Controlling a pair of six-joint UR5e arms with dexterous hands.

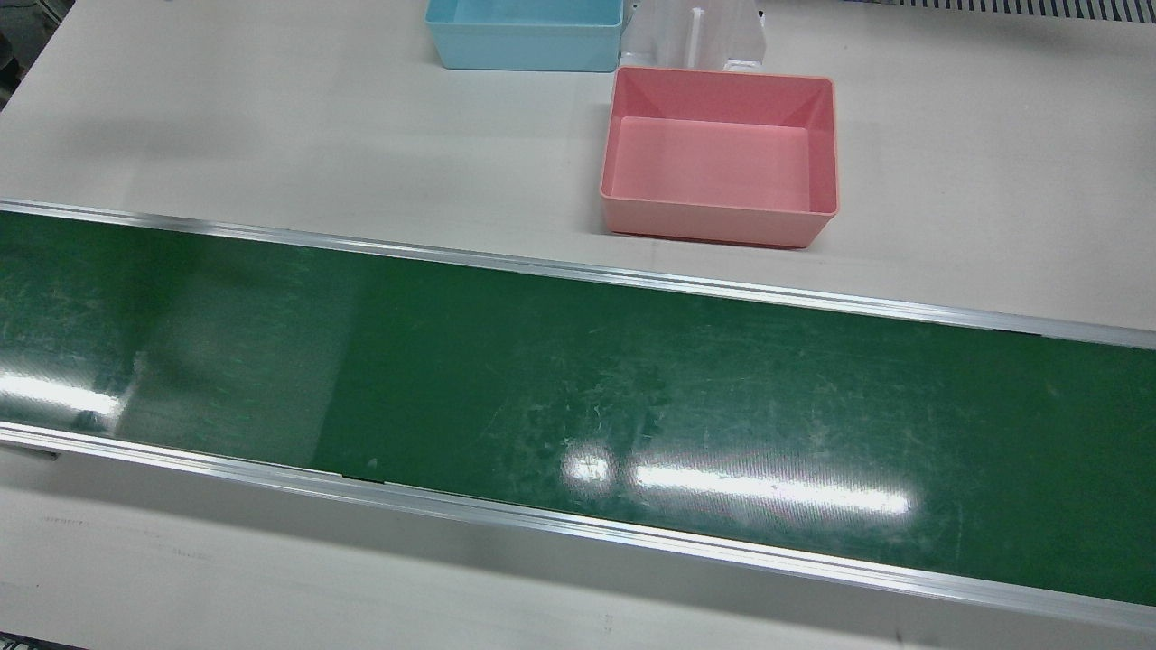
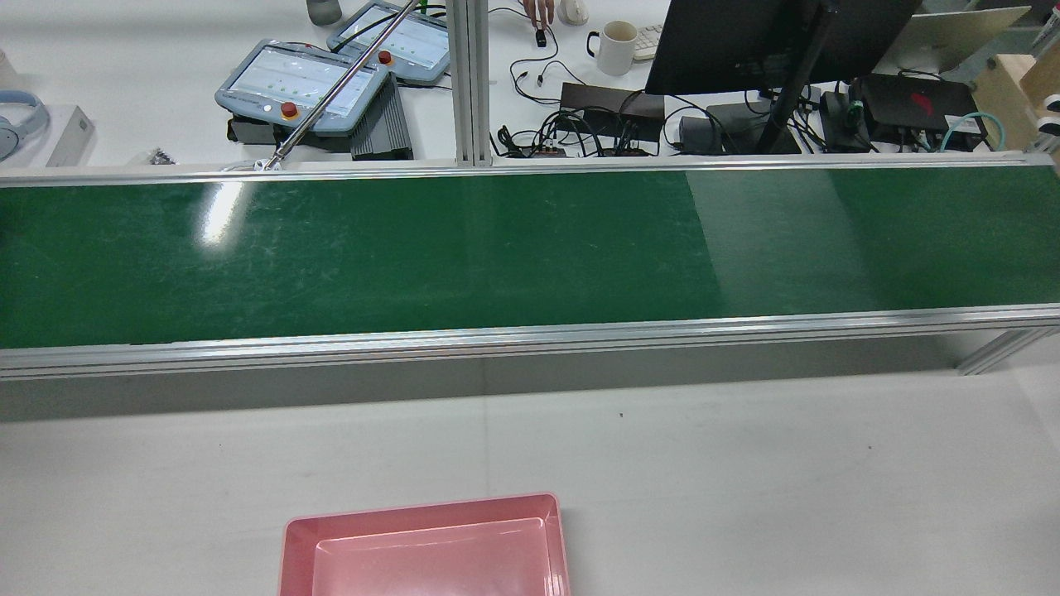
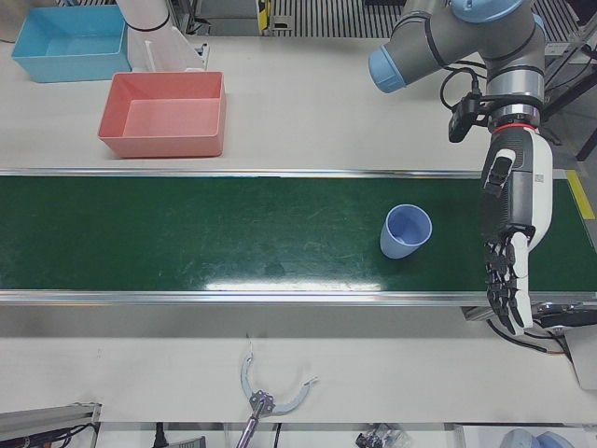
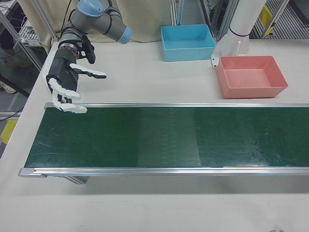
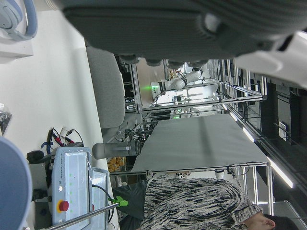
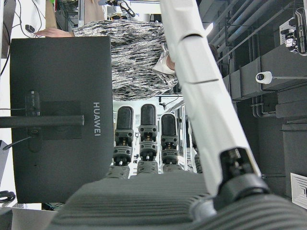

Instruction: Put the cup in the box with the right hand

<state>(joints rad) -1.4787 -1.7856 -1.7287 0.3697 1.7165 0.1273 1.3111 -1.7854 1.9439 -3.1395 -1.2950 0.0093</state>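
Nothing done yet: cup [image 3: 406, 231] sits on belt [image 3: 187, 243] w/ pink box [image 4: 251, 76] empty; my right hand [image 4: 67, 82] hangs spread, empty, far end.

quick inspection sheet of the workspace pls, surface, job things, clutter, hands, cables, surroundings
surface: green conveyor belt scuffed, with glare patches; white table on both sides.
job's things: blue cup upright on the belt, near the left arm's end; pink box empty on the table behind the belt.
clutter: empty blue box next to the pink one; a curved grabber tool on the operators' side.
hands: left hand open, hanging beside the cup, apart from it; right hand open above the belt's far end.
cables: tangled leads on the operators' desk.
surroundings: teach pendants, mug, monitor; a person stands behind the desk.
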